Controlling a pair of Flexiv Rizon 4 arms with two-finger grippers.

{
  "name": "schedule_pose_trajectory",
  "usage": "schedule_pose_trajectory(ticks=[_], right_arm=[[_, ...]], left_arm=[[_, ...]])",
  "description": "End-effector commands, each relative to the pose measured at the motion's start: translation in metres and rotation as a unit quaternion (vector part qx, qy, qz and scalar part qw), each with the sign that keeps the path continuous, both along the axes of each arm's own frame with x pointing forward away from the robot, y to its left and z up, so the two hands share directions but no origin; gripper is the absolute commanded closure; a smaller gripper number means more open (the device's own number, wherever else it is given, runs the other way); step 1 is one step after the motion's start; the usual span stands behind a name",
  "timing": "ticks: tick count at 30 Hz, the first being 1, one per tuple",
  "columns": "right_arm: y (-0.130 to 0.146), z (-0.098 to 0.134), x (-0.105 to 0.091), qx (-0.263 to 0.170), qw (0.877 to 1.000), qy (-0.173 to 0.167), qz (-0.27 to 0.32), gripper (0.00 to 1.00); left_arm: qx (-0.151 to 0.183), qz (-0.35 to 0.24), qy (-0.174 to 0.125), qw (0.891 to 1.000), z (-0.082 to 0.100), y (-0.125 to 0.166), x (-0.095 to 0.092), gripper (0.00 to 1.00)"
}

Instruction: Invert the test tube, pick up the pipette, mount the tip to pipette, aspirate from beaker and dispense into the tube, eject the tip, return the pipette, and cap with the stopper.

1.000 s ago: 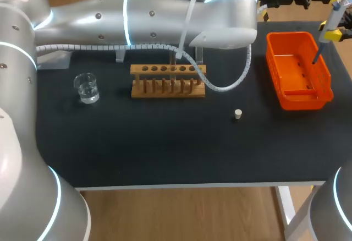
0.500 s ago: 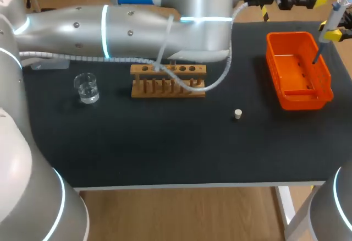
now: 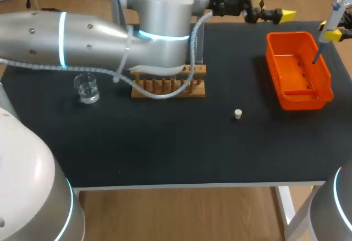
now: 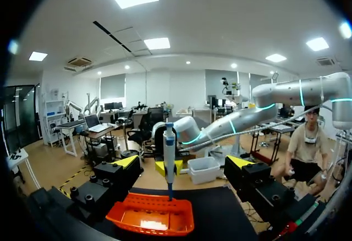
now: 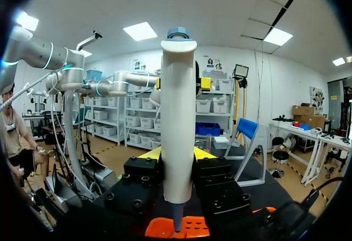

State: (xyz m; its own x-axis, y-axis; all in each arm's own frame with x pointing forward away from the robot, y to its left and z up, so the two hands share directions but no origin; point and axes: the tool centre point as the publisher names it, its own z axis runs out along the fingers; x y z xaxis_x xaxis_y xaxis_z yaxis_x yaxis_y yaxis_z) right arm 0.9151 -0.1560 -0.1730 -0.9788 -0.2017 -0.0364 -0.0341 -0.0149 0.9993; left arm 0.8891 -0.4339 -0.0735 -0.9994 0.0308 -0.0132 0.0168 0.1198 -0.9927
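**While the pipette hangs over the bin, the stopper waits**

At the left of the tabletop [image 3: 165, 153] stands the beaker [image 3: 86, 87], with the wooden rack [image 3: 168, 85] near the middle. At the top of the frame, right of centre, the left tool [image 3: 284, 1] is spread wide and empty. The stopper [image 3: 237, 114] lies loose, lower right of the rack. At the upper right, the right tool [image 3: 331, 33] clamps the pipette [image 3: 336, 12], whose dark end points into the orange bin [image 3: 324, 95]. Ejecting the tip seems to be done. Next, the pipette should go back.
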Motion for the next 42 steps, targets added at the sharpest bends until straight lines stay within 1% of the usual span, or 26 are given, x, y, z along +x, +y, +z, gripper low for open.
schedule_pose_trajectory(ticks=[1,5,9,11,12,13,30,31,32,34,35,37,42], right_arm=[[-0.001,0.001,0.002,-0.001,1.000,0.000,0.002,1.00],[-0.001,0.001,0.002,-0.001,1.000,0.000,0.002,1.00],[-0.001,0.001,0.002,-0.001,1.000,0.000,0.002,1.00],[-0.001,0.001,0.002,-0.001,1.000,0.000,0.002,1.00],[-0.001,0.001,0.002,-0.001,1.000,0.000,0.002,1.00],[-0.001,0.001,0.002,-0.001,1.000,0.000,0.002,1.00],[-0.001,0.001,0.002,-0.001,1.000,0.000,0.002,1.00],[-0.001,0.001,0.002,-0.001,1.000,0.000,0.002,1.00],[-0.001,0.001,0.002,-0.001,1.000,0.000,0.002,1.00],[-0.001,0.001,0.002,-0.001,1.000,0.000,0.002,1.00],[-0.001,0.001,0.002,-0.001,1.000,0.000,0.002,1.00],[-0.001,0.001,0.002,-0.001,1.000,0.000,0.002,1.00],[-0.001,0.001,0.002,-0.001,1.000,0.000,0.002,1.00]], left_arm=[[-0.001,-0.062,0.005,0.998,-0.002,0.069,-0.011,0.00],[-0.003,-0.043,0.005,0.999,-0.011,0.094,-0.020,0.00],[-0.004,-0.025,0.012,1.000,-0.020,0.117,-0.026,0.00],[-0.005,-0.017,0.014,1.000,-0.021,0.125,-0.029,0.00],[0.004,-0.010,0.013,1.000,-0.019,0.128,-0.030,0.00],[0.008,-0.006,0.016,1.000,-0.018,0.130,-0.031,0.00],[0.008,-0.006,0.016,1.000,-0.018,0.130,-0.031,0.00],[0.006,-0.006,0.014,1.000,-0.021,0.130,-0.029,0.00],[0.012,0.002,0.017,1.000,-0.026,0.131,-0.026,0.00],[0.009,0.006,0.011,1.000,-0.032,0.138,-0.024,0.00],[0.011,0.016,0.016,1.000,-0.035,0.144,-0.023,0.00],[0.005,0.023,0.004,1.000,-0.037,0.157,-0.023,0.00],[0.006,0.049,-0.006,0.999,-0.042,0.190,-0.023,0.00]])
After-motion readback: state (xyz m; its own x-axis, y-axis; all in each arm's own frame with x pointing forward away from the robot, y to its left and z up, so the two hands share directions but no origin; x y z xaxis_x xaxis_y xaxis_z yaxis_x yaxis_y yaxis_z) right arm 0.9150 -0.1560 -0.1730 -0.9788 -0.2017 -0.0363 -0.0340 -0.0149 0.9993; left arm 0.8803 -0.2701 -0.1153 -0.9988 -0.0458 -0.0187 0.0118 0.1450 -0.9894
